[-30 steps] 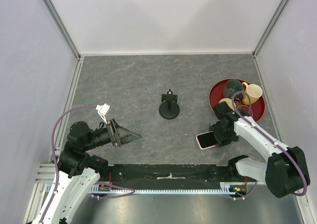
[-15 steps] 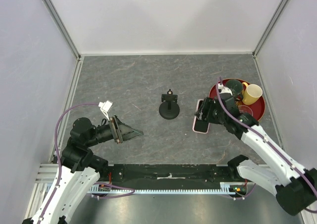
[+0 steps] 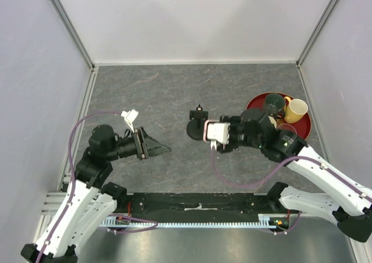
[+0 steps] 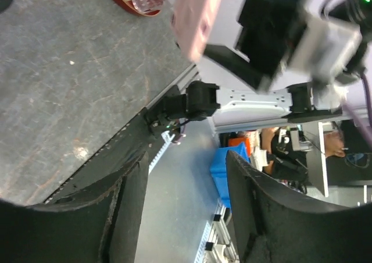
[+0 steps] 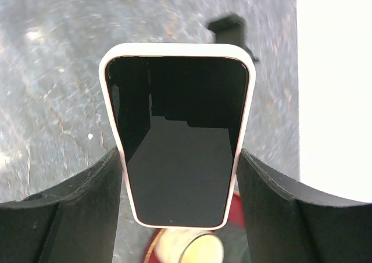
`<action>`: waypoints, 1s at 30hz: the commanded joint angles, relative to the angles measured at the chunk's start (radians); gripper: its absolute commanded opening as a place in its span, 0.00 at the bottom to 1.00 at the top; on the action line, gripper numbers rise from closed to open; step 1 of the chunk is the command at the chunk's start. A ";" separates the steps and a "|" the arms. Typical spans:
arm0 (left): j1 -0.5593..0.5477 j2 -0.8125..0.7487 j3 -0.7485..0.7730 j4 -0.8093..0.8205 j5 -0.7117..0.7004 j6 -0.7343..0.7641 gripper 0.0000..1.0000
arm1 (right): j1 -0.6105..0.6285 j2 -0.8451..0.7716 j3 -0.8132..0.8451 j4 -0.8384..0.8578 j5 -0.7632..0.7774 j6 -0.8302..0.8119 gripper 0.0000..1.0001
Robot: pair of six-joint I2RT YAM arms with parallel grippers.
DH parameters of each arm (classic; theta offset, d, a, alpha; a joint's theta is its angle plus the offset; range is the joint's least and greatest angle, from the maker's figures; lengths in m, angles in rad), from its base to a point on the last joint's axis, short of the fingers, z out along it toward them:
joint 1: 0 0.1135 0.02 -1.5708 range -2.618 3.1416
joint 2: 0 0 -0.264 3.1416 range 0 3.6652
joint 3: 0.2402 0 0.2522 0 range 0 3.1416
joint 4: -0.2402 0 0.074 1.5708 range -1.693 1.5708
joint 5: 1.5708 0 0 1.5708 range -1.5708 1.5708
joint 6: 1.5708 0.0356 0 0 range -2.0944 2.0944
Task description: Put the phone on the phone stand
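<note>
I've carried the phone (image 3: 219,132) from the table (image 3: 151,94) to well above it, clear of the stand (image 3: 195,129); right gripper (image 5: 180,158) pinches it, left gripper (image 4: 186,176) spread empty. Handing it to the left gripper's next.

Colour log, for you to check against the views.

- You see the table (image 3: 151,88) in mid grey, marbled with paler veins.
- The phone (image 5: 177,141) has glossy black glass and a pale pink case rim. From the left wrist view you get its pale pink back.
- The phone stand (image 3: 197,129) is black all over.
- The tray (image 3: 251,107) is dark red.
- On the tray you have a dark green cup (image 3: 273,104) and a cream-yellow cup (image 3: 297,110).
- The left gripper (image 3: 163,150) and the right gripper (image 3: 225,137) are both matt black.
- The arms (image 3: 322,173) have white shells and black joints.
- The cables (image 3: 78,136) are lilac.
- The walls (image 3: 192,18) are pale lavender-white, plain, with no pattern.
</note>
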 commanded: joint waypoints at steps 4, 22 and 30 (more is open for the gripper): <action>-0.030 0.323 0.186 -0.040 0.055 0.267 0.71 | 0.316 -0.029 0.113 -0.081 0.077 -0.291 0.00; -0.225 0.276 0.125 0.135 -0.051 0.177 0.84 | 0.604 0.205 0.285 -0.233 0.288 -0.224 0.00; -0.222 0.262 0.119 0.133 -0.102 0.121 0.81 | 0.648 0.228 0.299 -0.280 0.346 -0.213 0.00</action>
